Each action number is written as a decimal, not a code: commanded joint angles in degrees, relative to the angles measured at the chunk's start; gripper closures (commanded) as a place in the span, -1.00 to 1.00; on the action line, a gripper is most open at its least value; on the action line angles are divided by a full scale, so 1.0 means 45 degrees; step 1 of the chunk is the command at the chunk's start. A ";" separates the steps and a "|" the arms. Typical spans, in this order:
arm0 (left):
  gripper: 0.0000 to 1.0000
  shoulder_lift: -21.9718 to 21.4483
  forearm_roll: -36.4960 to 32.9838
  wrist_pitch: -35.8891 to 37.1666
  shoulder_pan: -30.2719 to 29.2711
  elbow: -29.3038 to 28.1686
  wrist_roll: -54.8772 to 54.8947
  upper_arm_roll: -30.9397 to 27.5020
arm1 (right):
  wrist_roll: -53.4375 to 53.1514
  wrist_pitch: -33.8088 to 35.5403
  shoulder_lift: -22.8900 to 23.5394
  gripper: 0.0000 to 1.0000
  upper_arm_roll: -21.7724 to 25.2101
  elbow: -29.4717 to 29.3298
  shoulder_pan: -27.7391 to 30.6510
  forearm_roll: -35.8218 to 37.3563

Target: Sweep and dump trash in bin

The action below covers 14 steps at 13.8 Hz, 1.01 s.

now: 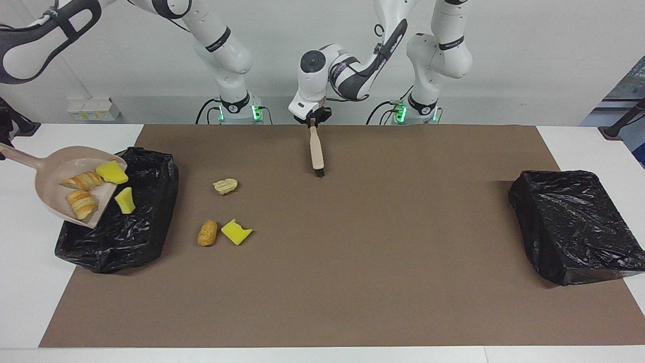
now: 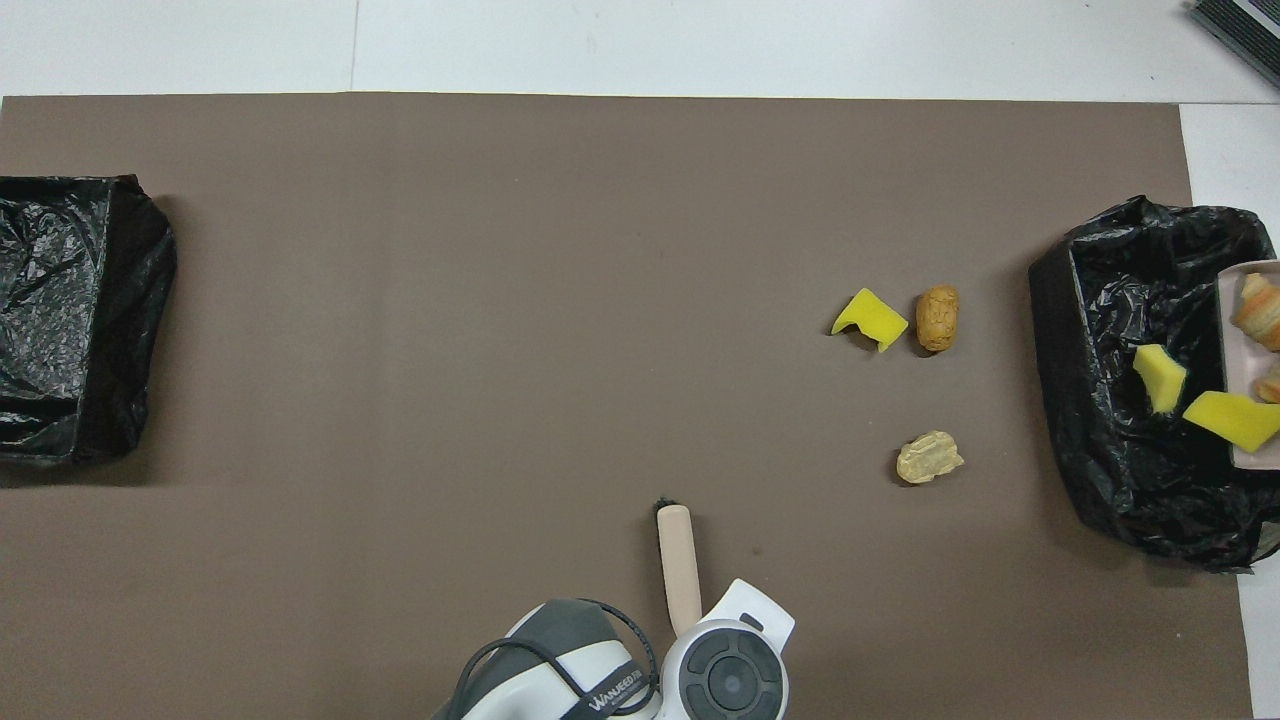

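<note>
My right gripper is almost off the facing view's edge (image 1: 5, 132), shut on the handle of the beige dustpan (image 1: 55, 166). The pan hangs tilted over the black-lined bin (image 1: 146, 222) at the right arm's end. Two bread lumps (image 1: 81, 192) and a yellow sponge chunk (image 1: 112, 172) lie in the pan. Another yellow chunk (image 1: 124, 200) is off the pan's lip, in the bin (image 2: 1159, 377). On the mat lie a pale lump (image 1: 225, 186), a tan lump (image 1: 207, 232) and a yellow chunk (image 1: 236, 232). My left gripper (image 1: 313, 121) is shut on a brush (image 1: 317, 151).
A second black-lined bin (image 1: 574, 224) stands at the left arm's end of the brown mat (image 1: 352, 262). The brush hangs bristles down over the mat's edge nearest the robots, apart from the scraps.
</note>
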<state>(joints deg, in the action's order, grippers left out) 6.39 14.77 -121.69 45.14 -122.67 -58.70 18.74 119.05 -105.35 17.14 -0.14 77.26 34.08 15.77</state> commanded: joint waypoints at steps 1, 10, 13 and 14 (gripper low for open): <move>1.00 -0.0345 0.0252 -0.0243 0.0105 -0.0396 0.0270 -0.0122 | -0.1081 0.0146 -0.0117 1.00 0.0011 -0.0020 -0.0889 0.1432; 1.00 -0.0365 0.0252 -0.0185 0.0105 -0.0591 0.0270 -0.0142 | -0.2373 0.1066 -0.0938 1.00 -0.0204 -0.0118 -0.3821 0.6066; 0.97 -0.0365 0.0252 -0.0106 -0.0012 -0.0474 0.0251 -0.0161 | -0.2684 0.1514 -0.1016 1.00 -0.0242 -0.0196 -0.3921 0.5871; 0.96 -0.0384 0.0252 -0.0126 -0.0032 -0.0551 0.0270 -0.0161 | -0.2840 0.1651 -0.1016 1.00 -0.0359 -0.0196 -0.3902 0.5445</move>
<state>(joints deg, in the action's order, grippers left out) 6.28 14.80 -121.69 45.14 -122.84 -58.63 18.48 107.84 -99.74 13.12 -0.89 76.63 16.16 41.11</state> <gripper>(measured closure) 0.744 0.665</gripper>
